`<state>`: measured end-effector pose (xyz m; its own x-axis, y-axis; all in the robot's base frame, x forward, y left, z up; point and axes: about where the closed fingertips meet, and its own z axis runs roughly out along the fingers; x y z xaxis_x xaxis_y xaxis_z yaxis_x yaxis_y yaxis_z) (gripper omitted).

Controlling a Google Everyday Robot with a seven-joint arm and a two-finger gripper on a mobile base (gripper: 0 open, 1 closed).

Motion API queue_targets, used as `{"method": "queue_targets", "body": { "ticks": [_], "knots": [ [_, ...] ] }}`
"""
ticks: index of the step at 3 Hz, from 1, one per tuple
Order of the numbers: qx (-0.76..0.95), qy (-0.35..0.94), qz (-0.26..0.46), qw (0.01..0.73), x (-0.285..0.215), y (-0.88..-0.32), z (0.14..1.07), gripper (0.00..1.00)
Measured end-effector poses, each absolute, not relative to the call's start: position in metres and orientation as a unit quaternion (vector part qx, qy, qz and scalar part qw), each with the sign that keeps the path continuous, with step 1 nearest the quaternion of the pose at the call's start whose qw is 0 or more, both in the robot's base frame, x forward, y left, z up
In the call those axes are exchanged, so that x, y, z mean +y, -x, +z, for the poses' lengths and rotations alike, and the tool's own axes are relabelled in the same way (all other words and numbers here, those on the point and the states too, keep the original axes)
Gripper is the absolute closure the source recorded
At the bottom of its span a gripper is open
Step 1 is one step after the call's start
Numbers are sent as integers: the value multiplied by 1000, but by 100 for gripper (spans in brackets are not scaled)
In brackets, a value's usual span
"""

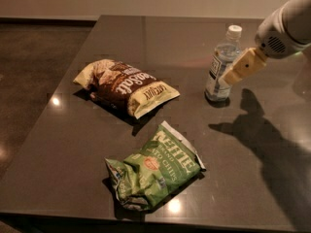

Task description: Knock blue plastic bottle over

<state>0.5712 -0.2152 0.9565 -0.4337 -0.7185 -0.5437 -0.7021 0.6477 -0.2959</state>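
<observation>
So the small clear bluish plastic bottle (pixel 219 64) stands upright on the far right side of the dark glossy worktop (pixel 146 38). It has a white screw cap on top, a white-and-blue label around the middle, and see-through walls. The robot's tan claw (pixel 230 76) comes in from the right on a white arm, and its tip sits in front of the bottle's right side, about label height. The claw is spread wide. Over to the left lies a brown and cream chip bag (pixel 124 86). A crumpled green chip bag (pixel 155 169) lies nearer, well apart from the bottle.
</observation>
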Motion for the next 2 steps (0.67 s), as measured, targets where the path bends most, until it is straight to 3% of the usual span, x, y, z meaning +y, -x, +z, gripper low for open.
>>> {"method": "queue_targets", "body": {
  "ticks": [2],
  "knots": [
    [843,401,35,357,-197,-589,943,1]
  ]
}}
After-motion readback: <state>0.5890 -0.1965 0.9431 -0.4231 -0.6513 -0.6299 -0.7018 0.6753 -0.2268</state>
